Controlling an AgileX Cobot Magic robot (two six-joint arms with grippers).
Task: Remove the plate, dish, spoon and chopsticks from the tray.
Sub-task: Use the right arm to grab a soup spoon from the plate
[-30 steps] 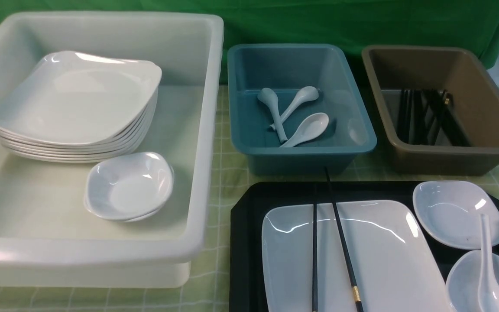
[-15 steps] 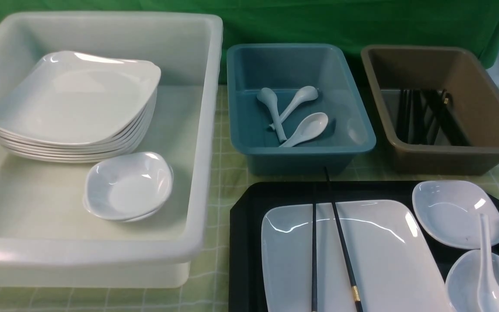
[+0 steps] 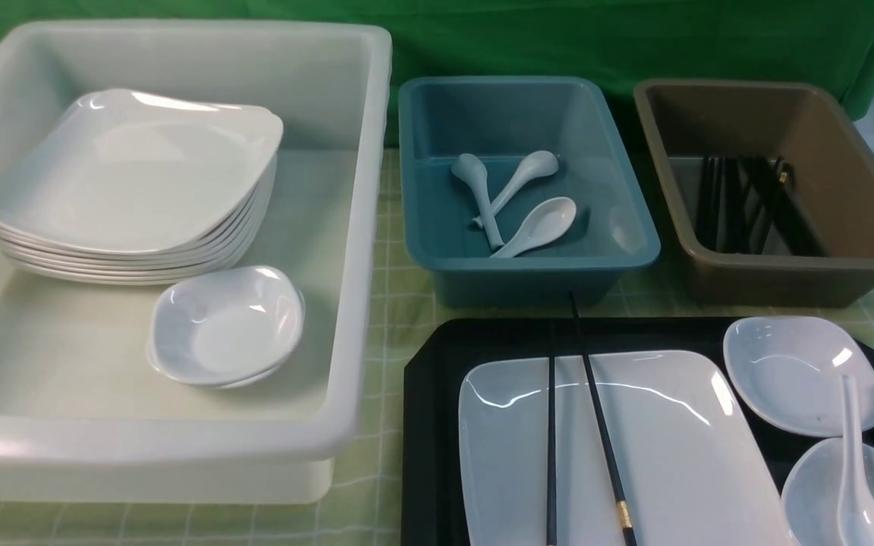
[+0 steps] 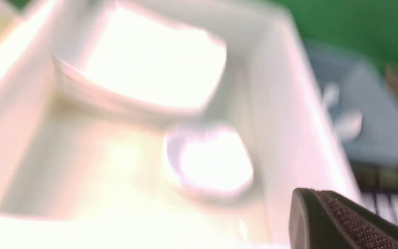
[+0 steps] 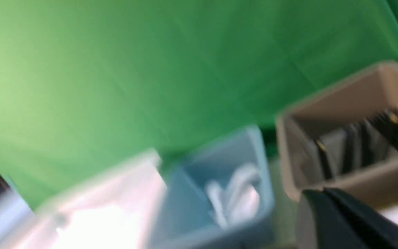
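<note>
Judging the chopsticks (image 3: 602,432) across the plate (image 3: 672,455) on the tray (image 3: 437,364) as light, stiff, slippery; best pinched near mid-length. Reading right gripper (image 5: 340,221) jaws as together, empty; same for left gripper (image 4: 340,221).

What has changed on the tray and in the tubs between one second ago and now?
Nothing has visibly changed in the front view. The chopsticks lie across the plate on the tray as before. The spoon rests in the near dish as before. Nothing was taken hold of or let go there.
</note>
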